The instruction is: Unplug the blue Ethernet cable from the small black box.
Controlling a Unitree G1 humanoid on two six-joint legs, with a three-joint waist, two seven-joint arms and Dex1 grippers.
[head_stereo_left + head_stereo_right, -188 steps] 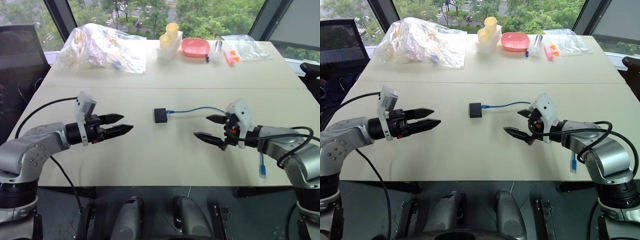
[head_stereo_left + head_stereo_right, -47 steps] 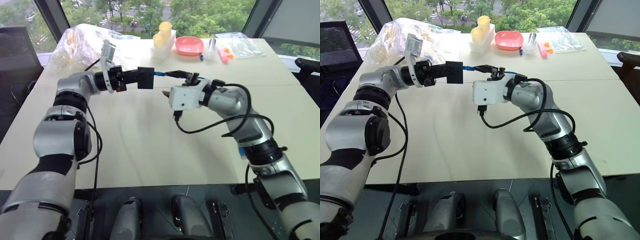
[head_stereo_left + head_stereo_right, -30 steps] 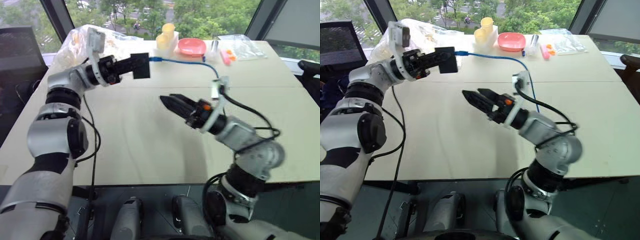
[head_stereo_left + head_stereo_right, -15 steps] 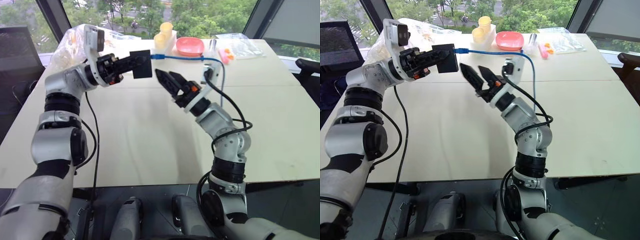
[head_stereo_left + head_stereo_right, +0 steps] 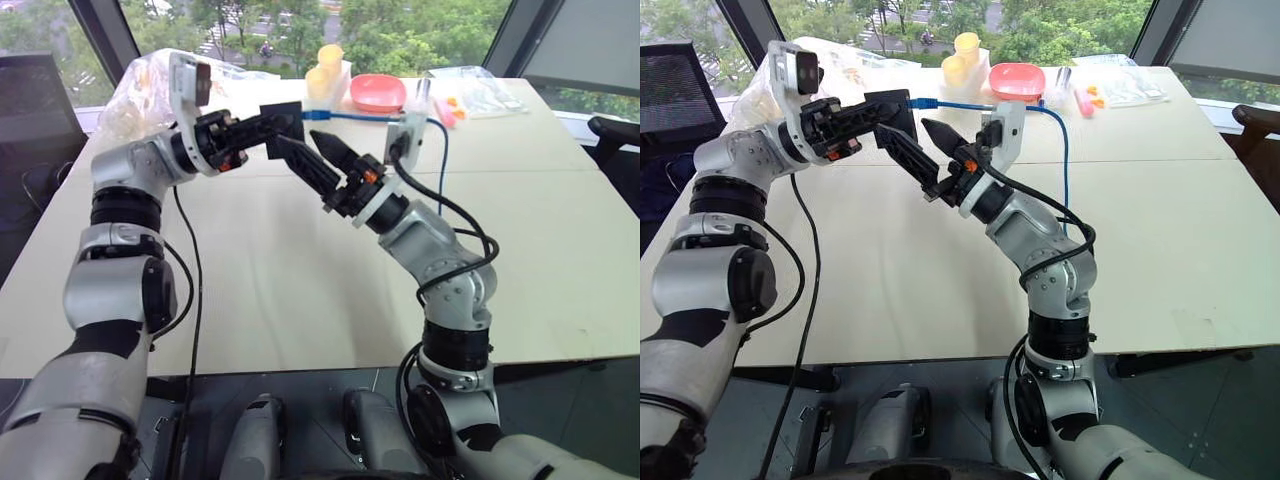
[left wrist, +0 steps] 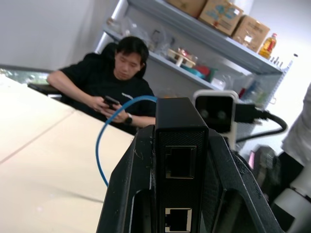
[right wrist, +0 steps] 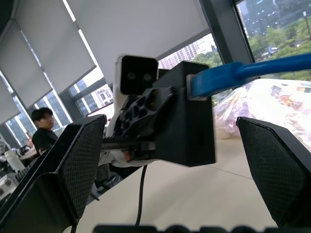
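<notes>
No writing can be read on anything here. The left gripper (image 5: pixel 262 128), its two black fingers clamped shut, holds the small matte black squarish box (image 5: pixel 284 124) raised above the cream tabletop (image 5: pixel 300 260); two ports show on one face of the box. The thin bright blue Ethernet cable (image 5: pixel 1020 108) is plugged into the box's far side and arcs away behind the right arm. The right gripper (image 5: pixel 312 152) has its ribbed black fingers spread wide just beside the box, not touching it. Beyond both grippers stand a crinkled clear plastic bag (image 5: pixel 150 75), pale yellow cups (image 5: pixel 328 68) and a pink bowl (image 5: pixel 378 93). A seated person (image 6: pixel 116 82) holds a phone.
</notes>
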